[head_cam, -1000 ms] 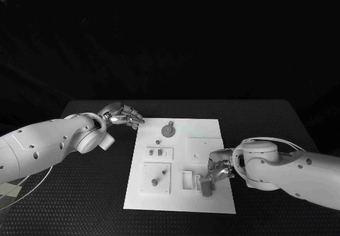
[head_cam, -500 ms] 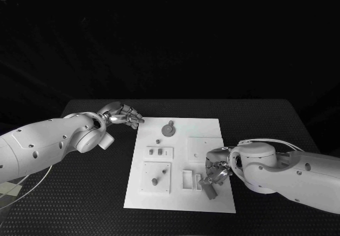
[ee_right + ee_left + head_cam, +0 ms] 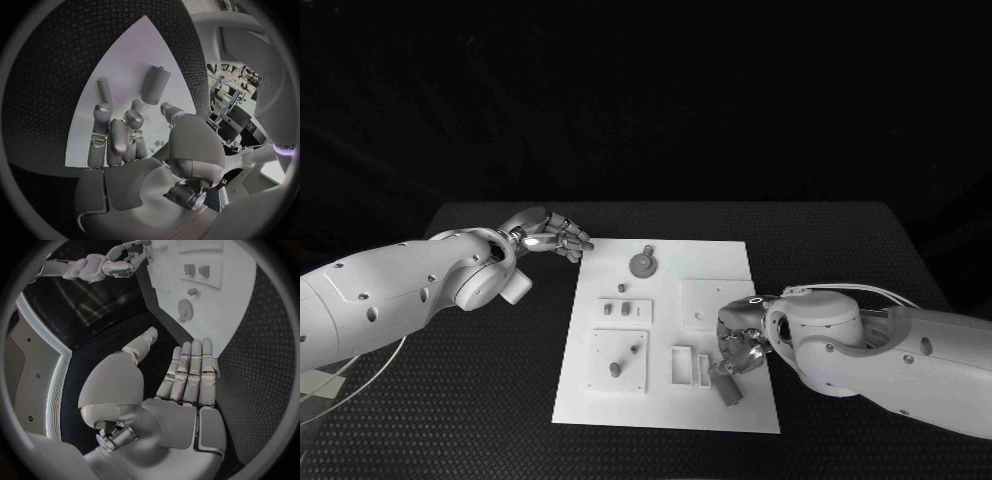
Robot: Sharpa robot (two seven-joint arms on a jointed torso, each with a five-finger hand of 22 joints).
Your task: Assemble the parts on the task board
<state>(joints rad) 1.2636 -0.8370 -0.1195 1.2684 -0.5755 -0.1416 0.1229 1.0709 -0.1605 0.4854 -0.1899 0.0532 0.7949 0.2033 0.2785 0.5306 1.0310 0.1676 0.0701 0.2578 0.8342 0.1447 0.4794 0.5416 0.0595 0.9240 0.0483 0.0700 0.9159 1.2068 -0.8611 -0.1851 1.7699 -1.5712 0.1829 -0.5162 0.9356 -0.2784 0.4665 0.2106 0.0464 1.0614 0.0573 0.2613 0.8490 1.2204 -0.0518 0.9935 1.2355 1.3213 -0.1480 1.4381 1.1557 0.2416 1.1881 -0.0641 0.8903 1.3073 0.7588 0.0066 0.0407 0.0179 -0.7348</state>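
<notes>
Several small grey parts (image 3: 616, 369) are sitting on the white task board (image 3: 718, 265), which is lying in the middle of the black table (image 3: 848, 250). One round part (image 3: 642, 264) is lying near the board's far edge, towards its far left corner. Two small pieces (image 3: 626, 307) are standing in a raised square block at the middle of the board's left side, and another square block nearer the board's near left corner is carrying a peg and a short bar. One longer cylindrical part (image 3: 727, 386) is lying flat on the board near its near right corner, just beside a narrow white slot block (image 3: 682, 366).

One silver hand, the right hand (image 3: 737, 350), is hovering over the board's right side, just above and beside that cylindrical part. In the right wrist view its fingers (image 3: 117, 135) are lying together, slightly bent and pointing down at the board, with the cylinder (image 3: 155, 85) lying loose just beyond the fingertips; whether a fingertip is touching it I cannot tell. Nothing is being held in this hand.

Off the board's far left corner, the left hand (image 3: 548, 235) is hanging above the table, its fingertips close to the board's edge. In the left wrist view its fingers (image 3: 190, 371) are stretched out side by side with the thumb held apart, holding nothing.
</notes>
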